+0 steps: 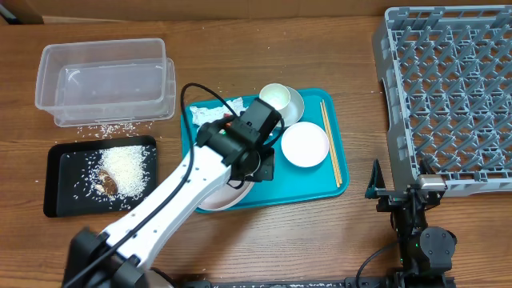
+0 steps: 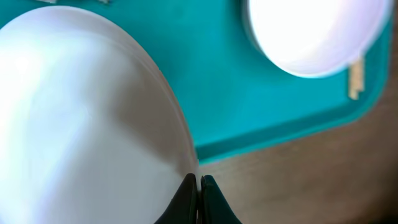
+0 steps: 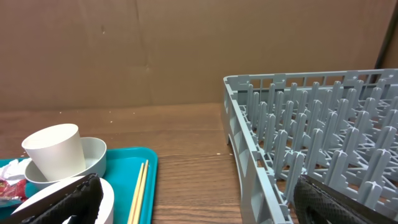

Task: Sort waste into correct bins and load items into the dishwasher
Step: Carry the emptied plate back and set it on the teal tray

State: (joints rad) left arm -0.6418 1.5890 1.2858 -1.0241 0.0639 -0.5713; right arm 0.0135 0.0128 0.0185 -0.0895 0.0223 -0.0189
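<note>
Rice (image 1: 124,168) is sitting in the black tray (image 1: 60,196); napkin (image 1: 204,116) and wrapper (image 3: 9,188) are waiting; rack (image 1: 448,88) is standing empty; left gripper (image 2: 199,186) is clenching the plate (image 2: 81,124), right gripper (image 3: 202,202) gaping.

The left arm (image 1: 192,180) is a long white link between bulky black joints — a black cable (image 1: 198,88) loops above its wrist. The right arm (image 1: 426,240) is black, with a silver block (image 1: 430,185) and a tiny green light (image 1: 418,234).
</note>
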